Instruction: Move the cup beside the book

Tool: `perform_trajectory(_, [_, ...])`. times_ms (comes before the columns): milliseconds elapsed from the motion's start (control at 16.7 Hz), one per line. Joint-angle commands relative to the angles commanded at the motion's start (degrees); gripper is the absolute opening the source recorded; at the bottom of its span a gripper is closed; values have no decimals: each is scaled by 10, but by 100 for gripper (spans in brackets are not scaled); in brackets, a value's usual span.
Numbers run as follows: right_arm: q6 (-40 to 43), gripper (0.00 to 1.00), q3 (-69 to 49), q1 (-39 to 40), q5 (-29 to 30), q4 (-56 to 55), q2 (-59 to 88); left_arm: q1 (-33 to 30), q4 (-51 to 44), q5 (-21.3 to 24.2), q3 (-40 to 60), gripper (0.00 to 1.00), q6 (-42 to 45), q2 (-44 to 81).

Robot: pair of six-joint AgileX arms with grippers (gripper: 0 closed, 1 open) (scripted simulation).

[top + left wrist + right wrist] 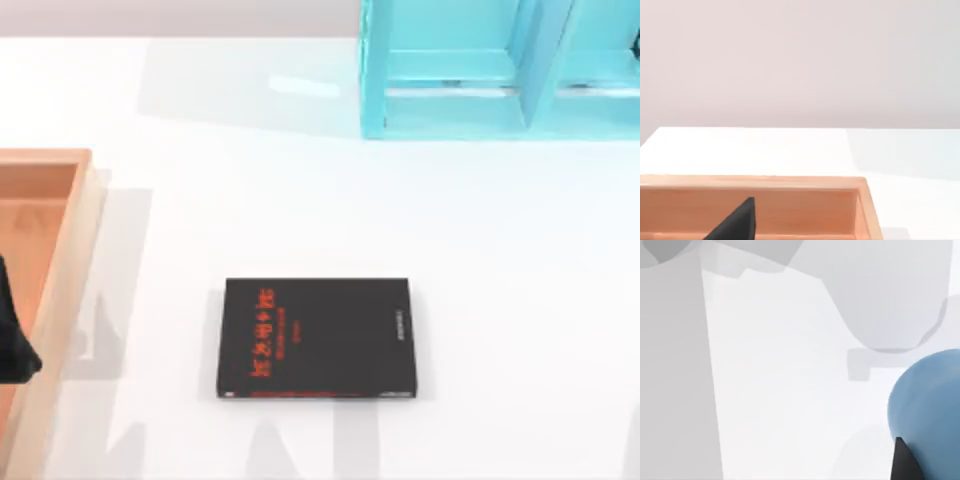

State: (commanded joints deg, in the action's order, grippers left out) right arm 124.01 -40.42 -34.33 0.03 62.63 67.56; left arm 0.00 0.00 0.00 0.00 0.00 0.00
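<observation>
Cup, a smooth blue tumbler close to the right gripper's dark finger, looked light and slippery, best taken around its wall. Whether that gripper pinched it I cannot tell. The book lay flat on the tabletop.

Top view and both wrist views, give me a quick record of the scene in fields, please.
book: black cover with red lettering, flat on the white table, near the middle
cup: light-blue, close in the right wrist view, a dark fingertip against it
tray: wooden, at the table's left edge
shelf: turquoise, at the far right
left gripper: dark tip over the tray
</observation>
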Motion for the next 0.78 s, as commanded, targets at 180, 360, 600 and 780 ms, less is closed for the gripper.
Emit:
perform_trajectory(180, [0,0,2,1,0,-2,2,0,0,0,0,100,0,0])
perform_trajectory(360, [-17,0,-10,14,2,2,11,0,0,0,0,100,0,0])
perform_trajectory(600, [-119,0,-74,91,8,23,62,0,0,0,0,100,0,0])
perform_trajectory(780, [-258,0,-147,182,14,48,123,0,0,0,0,100,0,0])
